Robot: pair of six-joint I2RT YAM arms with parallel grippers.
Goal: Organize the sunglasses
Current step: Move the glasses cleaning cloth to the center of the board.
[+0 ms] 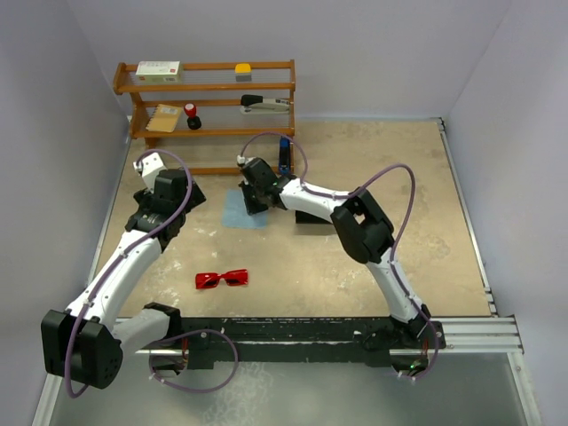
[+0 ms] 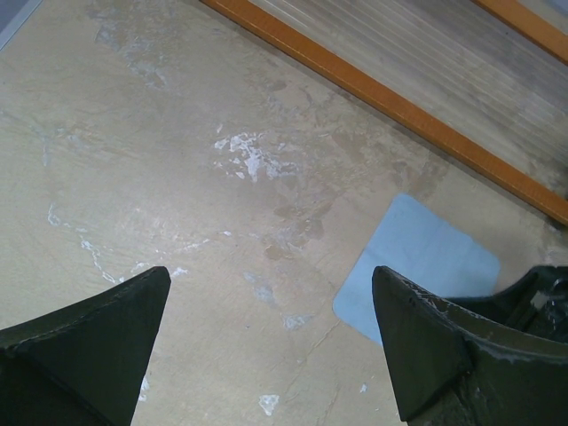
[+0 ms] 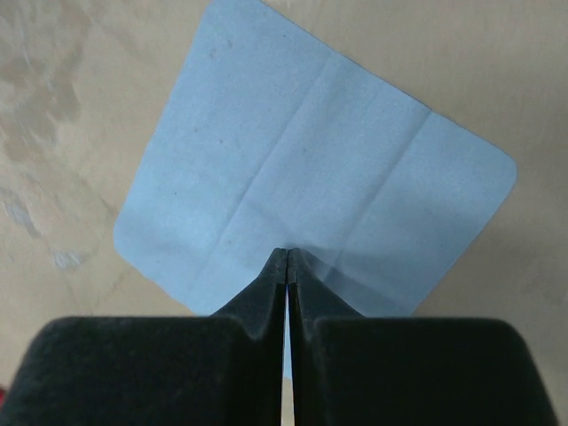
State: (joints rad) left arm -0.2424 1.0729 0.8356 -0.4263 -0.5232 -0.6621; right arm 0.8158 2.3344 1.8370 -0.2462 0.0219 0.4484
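Top view: the red sunglasses (image 1: 222, 279) lie open on the worktop (image 1: 399, 266), near its front edge and left of centre. Their long axis runs from 9 to 3 o'clock. Nothing touches them. The left arm (image 1: 133, 257) holds its wrist well back, so the sunglasses sit at about 5 o'clock from its jaws. The right arm (image 1: 355, 213) reaches to the light blue cloth (image 1: 244, 211), and from there the sunglasses sit at about 6 o'clock. The right jaws are nearer to them. I judge the left arm better placed for a pick, since its jaws are free. A black case (image 1: 315, 215) lies partly under the right arm. On the shelf rack (image 1: 204, 89) at 12 o'clock, a box (image 1: 158, 71) carries print too small to read.

Left wrist view: the 2 dark fingers (image 2: 80, 355) stand wide apart with bare worktop and a corner of the cloth between them. The cloth shows at 4 o'clock and the rack's orange rail at 1 o'clock. The sunglasses are out of this view.

Right wrist view: the jaws are pressed fully together, tips over the near part of the cloth. No fold shows between them. A bit of the sunglasses shows at the lower left edge, and no writing.
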